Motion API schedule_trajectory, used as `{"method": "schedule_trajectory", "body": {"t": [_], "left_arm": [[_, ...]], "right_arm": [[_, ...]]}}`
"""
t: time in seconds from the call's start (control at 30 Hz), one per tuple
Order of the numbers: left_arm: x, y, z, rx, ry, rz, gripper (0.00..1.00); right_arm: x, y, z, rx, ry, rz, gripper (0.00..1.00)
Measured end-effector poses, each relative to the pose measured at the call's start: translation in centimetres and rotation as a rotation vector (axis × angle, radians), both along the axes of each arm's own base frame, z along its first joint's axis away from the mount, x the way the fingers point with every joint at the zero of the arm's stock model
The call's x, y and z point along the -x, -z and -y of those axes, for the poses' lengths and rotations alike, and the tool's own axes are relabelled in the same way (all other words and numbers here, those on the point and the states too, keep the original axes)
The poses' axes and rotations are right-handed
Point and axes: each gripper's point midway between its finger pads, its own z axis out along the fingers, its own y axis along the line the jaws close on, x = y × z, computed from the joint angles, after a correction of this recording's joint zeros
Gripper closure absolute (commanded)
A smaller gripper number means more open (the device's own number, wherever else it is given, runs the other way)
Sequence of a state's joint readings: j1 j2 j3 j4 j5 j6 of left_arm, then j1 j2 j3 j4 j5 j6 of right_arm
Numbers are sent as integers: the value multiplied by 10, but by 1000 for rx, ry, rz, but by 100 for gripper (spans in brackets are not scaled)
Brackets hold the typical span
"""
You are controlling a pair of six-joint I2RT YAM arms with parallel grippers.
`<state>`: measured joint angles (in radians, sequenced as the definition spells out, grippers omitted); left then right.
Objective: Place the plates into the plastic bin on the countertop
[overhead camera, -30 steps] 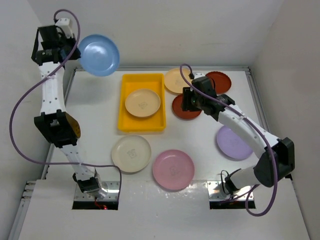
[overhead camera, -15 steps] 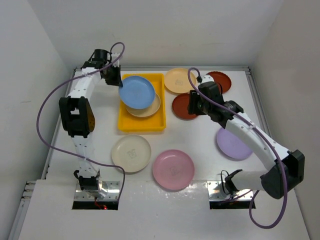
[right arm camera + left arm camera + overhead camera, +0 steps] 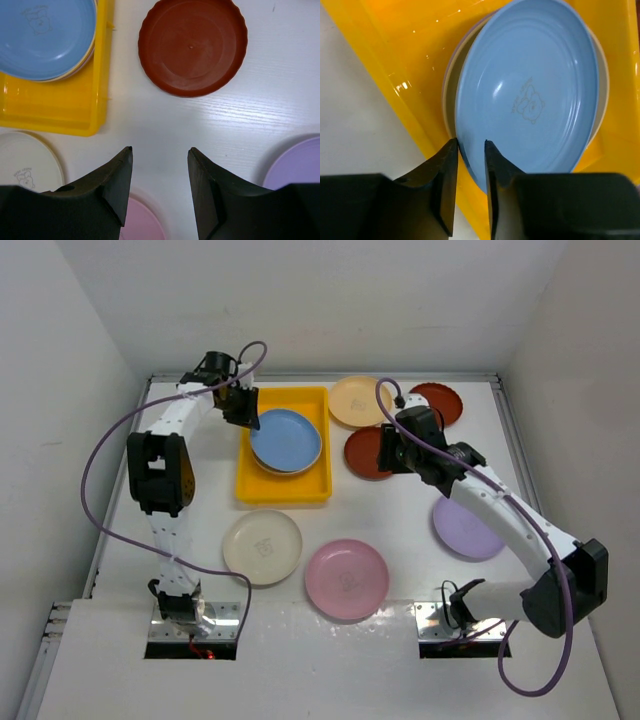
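Observation:
The yellow plastic bin lies on the white countertop. In it a light blue plate rests on a cream plate. My left gripper is at the blue plate's left rim. Its jaws stand slightly parted, with the rim loose between them. My right gripper hangs open and empty over the table, near a dark red plate.
Loose plates lie on the table: a cream one, a pink one, a purple one, a tan one and a second dark red one. White walls close in the back and both sides.
My left arm swung down from the upper left and laid the blue plate on the cream plate in the bin, then its jaws parted. My right arm shifted slightly.

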<state>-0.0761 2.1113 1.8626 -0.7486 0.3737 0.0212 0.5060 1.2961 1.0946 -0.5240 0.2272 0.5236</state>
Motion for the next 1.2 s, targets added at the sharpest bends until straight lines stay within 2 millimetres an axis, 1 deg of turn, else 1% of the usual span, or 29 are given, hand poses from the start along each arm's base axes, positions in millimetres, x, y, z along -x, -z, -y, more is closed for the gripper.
{"method": "schedule_trajectory", "body": {"t": [0.07,0.1,0.17,0.2,0.3,0.33,0.4,0.47,0.5,0.63,0.7,0.8,0.83,0.9,0.93,0.97,1.03,1.07,1.1,1.2], "left_arm": [[2,3,3,-6,13,-3,65],[3,4,4,-9,16,-6,64],[4,6,2,-16,18,-9,63],[4,6,1,-22,19,-9,61],[4,7,-2,-45,21,-5,51],[4,8,-4,-57,26,-4,45],[5,7,-7,-78,31,1,43],[6,3,-11,-102,35,6,43],[7,-1,-13,-116,40,13,43],[19,-24,-21,-167,79,33,43],[34,-41,-27,-192,104,58,43],[79,-61,-41,-228,141,75,43],[94,-64,-46,-238,149,71,43],[121,-69,-56,-256,151,71,43],[132,-70,-60,-262,146,67,43],[139,-68,-62,-264,141,60,43],[148,-63,-66,-260,129,40,43],[151,-58,-67,-255,125,28,43],[155,-52,-67,-249,120,10,43],[170,-34,-71,-234,104,-36,43]], "right_arm": [[0,1,0,3,0,-6,52],[0,3,0,5,-1,-10,51],[2,5,1,10,-2,-21,44],[3,6,1,11,-1,-27,33],[10,11,2,23,-18,-59,21],[15,14,3,30,-25,-78,19],[26,24,3,53,-48,-118,17],[43,41,2,79,-88,-176,17],[55,54,0,91,-116,-208,17],[119,111,-2,118,-241,-391,17],[148,133,-1,117,-290,-467,18],[177,158,0,111,-329,-540,20],[184,164,-2,113,-348,-553,21],[192,174,-5,116,-370,-569,32],[195,178,-7,116,-377,-577,39],[196,182,-8,114,-382,-584,57],[196,188,-12,111,-391,-594,82],[196,190,-14,111,-393,-596,99],[196,190,-16,104,-398,-596,100],[193,181,-27,69,-428,-573,100]]}}
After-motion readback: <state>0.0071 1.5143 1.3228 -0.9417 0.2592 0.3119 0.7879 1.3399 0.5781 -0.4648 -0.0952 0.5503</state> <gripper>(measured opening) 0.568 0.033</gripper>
